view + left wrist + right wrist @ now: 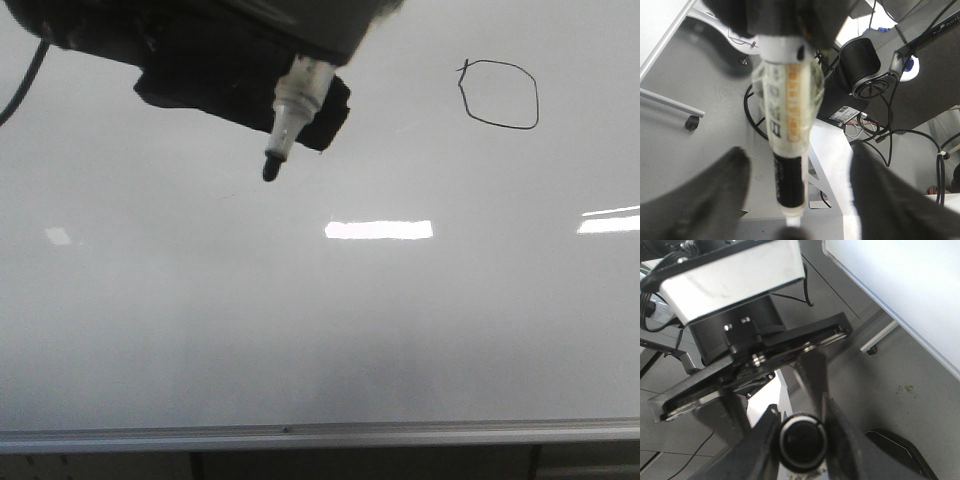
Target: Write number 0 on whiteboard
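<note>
The 0 [499,95] sits at the upper right of the whiteboard [320,330], a closed loop with a small tick at its upper left. It appears complete. My marker [287,115] hangs well to its left and slightly lower, long axis steeply tilted, tip down, pointing away from the loop; whether the tip touches the board I cannot tell. In the right wrist view my right fingers [800,440] are clamped round the marker's barrel. My left fingers [800,200] stand wide apart, gripping nothing, though the marker lies between them. Any retouch would mean travelling rightward and up.
</note>
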You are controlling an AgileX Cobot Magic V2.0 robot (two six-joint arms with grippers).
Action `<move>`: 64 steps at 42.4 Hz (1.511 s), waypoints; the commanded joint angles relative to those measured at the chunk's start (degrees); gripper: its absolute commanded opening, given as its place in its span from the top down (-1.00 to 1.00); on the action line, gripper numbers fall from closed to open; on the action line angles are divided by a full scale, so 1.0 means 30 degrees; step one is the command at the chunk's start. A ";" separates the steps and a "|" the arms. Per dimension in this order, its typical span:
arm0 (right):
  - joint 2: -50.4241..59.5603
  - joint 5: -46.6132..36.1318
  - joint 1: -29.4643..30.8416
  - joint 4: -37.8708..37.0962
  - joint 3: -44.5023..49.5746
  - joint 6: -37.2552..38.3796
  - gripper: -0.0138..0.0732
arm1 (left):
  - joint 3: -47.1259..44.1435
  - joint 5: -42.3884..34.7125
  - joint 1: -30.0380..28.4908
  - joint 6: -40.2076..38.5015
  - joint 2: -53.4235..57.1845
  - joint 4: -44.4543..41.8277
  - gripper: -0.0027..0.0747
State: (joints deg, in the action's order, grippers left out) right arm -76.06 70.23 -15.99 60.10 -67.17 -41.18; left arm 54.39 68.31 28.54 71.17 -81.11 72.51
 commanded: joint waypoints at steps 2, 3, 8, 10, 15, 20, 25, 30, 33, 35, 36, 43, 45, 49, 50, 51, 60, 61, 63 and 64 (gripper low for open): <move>0.0603 0.0821 -0.0004 0.1894 -0.0474 -0.0327 0.82 | 0.0617 0.1379 0.0149 0.0101 0.0609 0.1504 0.59; 0.0603 0.0821 -0.0004 0.1894 -0.0474 -0.0327 0.82 | 0.0617 0.1379 0.0149 0.0101 0.0609 0.1504 0.69; 0.0603 0.0821 -0.0004 0.1912 -0.0474 -0.0434 0.82 | 0.0617 0.1379 0.0149 0.0101 0.0609 0.1504 0.98; 0.0603 0.0802 -0.0004 0.1912 -0.0474 -0.0442 0.82 | 0.0617 0.1379 0.0149 0.0101 0.0609 0.1504 0.98; 0.0603 0.0168 -0.0004 0.1968 -0.0474 -0.0440 0.78 | 0.0617 0.1379 0.0149 0.0101 0.0609 0.1504 0.98; 0.0619 -0.0558 -0.0004 0.1988 -0.0516 -0.0447 0.39 | 0.0617 0.1379 0.0149 0.0101 0.0609 0.1127 0.98; 0.0641 -0.0980 -0.0004 0.2004 -0.0516 -0.0539 -0.26 | 0.0617 0.0570 0.0149 0.0050 0.0609 -0.0141 0.98; 0.0973 -0.2189 -0.0004 0.1986 -0.0516 -0.0852 -0.51 | 0.0617 -0.1293 0.0045 -0.0916 0.0609 -0.1846 0.98; 0.1722 -0.3966 -0.0004 0.1519 -0.0516 -0.0879 -0.51 | 0.0617 -0.2950 -0.0270 -0.2279 0.0609 -0.3638 0.98; 0.2449 -0.5252 -0.0004 0.0743 -0.0471 -0.0835 -0.51 | 0.0617 -0.3915 -0.0759 -0.3480 0.0609 -0.4862 0.98; 0.2789 -0.5870 -0.0004 0.0122 -0.0403 -0.0758 -0.51 | 0.0617 -0.4306 -0.1054 -0.4046 0.0609 -0.5352 0.98; 0.6490 -1.1611 -0.0004 -0.3213 0.2249 0.0460 -0.31 | 0.0617 -0.7631 -0.4773 -1.0584 0.0609 -0.9795 0.98; 0.8019 -1.3770 -0.0004 -0.3870 0.3913 0.0504 -0.19 | 0.0617 -0.8303 -0.6145 -1.2678 0.0609 -1.1686 0.98; 1.0558 -1.6650 -0.0004 -0.4326 0.7083 0.0504 0.04 | 0.0617 -0.8419 -0.8200 -1.4283 0.0609 -1.3940 0.98; 1.1307 -1.7099 -0.0004 -0.4326 0.7772 0.0504 0.10 | 0.0617 -0.8419 -0.8558 -1.4457 0.0609 -1.4108 0.98; 1.1879 -1.7590 -0.0004 -0.4326 0.8614 0.0504 0.16 | 0.0617 -0.8419 -0.8889 -1.4454 0.0609 -1.4190 0.98; 1.5825 -1.9170 -0.0004 -0.4326 1.3319 0.0504 0.69 | 0.0617 -0.9795 -1.0562 -1.4897 0.0609 -1.4190 0.98; 1.6098 -1.9207 -0.0004 -0.4326 1.3731 0.0504 0.75 | 0.0617 -0.9989 -1.0565 -1.4897 0.0609 -1.4190 0.98; 1.6680 -1.9309 -0.0004 -0.4326 1.4276 0.0504 0.83 | 0.0617 -1.0444 -1.0602 -1.4897 0.0568 -1.4210 0.98; 1.6835 -1.9349 -0.0004 -0.4326 1.4519 0.0504 0.85 | 0.0617 -1.0636 -1.0602 -1.4897 0.0519 -1.4241 0.98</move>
State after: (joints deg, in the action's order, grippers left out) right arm -27.86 16.67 -16.02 46.31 -24.48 -39.71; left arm 54.49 40.41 -3.04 27.10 -81.11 28.57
